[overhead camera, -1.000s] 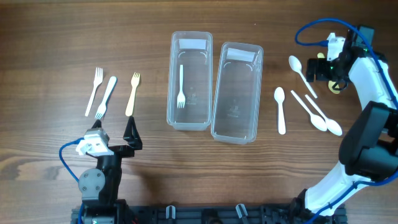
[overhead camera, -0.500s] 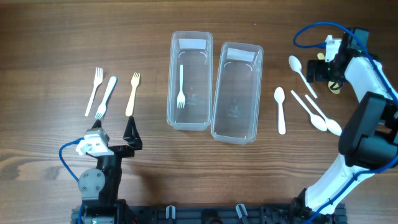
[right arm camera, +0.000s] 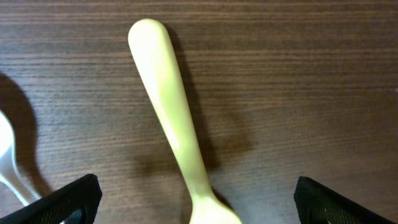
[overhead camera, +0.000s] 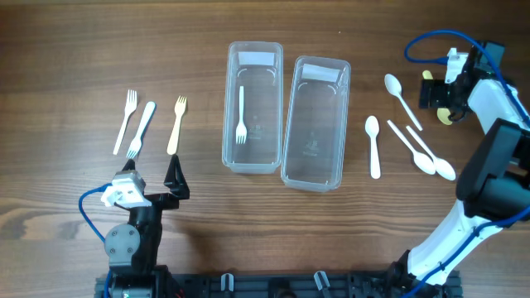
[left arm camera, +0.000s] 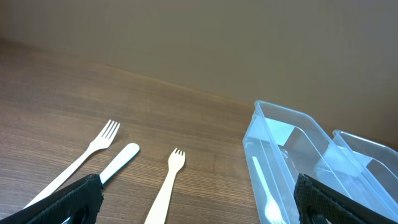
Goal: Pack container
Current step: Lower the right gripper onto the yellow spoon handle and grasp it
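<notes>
Right, overhead first: two clear tubs sit mid-frame, the left container (overhead camera: 262, 142) holding one white fork (overhead camera: 241, 116), the right container (overhead camera: 315, 124) just beside it. The left gripper (overhead camera: 151, 178) is at lower left, fingers apart.

Left wrist: fingertips (left arm camera: 62, 202) are spread at the bottom corners, with loose forks (left arm camera: 118, 163) on the wood ahead.

Right wrist: the right gripper (right arm camera: 199, 202) is spread wide and clamps nothing. A yellow handle (right arm camera: 168, 112) lies between its fingers, probably a spoon.

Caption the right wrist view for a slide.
Right gripper open above a pale yellow utensil lying on the wooden table.
</notes>
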You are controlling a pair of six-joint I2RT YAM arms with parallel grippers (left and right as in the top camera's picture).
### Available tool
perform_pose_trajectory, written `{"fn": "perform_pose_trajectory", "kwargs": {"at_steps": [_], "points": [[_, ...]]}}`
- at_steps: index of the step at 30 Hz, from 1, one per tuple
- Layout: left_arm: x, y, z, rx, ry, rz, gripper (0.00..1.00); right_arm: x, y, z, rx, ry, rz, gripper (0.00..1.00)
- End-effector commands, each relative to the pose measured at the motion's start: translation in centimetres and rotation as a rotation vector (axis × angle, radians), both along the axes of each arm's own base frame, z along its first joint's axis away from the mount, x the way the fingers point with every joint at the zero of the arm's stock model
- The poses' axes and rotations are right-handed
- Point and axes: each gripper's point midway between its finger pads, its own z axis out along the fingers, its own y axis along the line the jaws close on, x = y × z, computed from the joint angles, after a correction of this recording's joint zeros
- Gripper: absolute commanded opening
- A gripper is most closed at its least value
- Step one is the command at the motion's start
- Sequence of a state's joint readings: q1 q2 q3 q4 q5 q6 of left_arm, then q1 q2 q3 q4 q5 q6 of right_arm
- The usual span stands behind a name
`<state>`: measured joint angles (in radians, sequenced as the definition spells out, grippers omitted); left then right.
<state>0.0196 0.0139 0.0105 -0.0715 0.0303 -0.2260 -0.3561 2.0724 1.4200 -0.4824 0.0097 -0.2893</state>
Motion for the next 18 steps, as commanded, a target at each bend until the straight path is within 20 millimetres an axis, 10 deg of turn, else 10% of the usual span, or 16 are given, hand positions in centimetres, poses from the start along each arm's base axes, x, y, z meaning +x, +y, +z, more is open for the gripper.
{"fn": "perform_pose_trajectory", "kwargs": {"at_steps": [1, 18], "points": [[0.0, 0.0, -0.2, 0.009, 0.002, 0.0, 1.0, 0.7, -0.4, -0.7, -0.013, -0.008, -0.015, 1.0], [0.0, 0.0, -0.2, 0.009, 0.002, 0.0, 1.0, 1.3, -0.5, -2.6, -0.006, -0.01, -0.011, 1.0]]}}
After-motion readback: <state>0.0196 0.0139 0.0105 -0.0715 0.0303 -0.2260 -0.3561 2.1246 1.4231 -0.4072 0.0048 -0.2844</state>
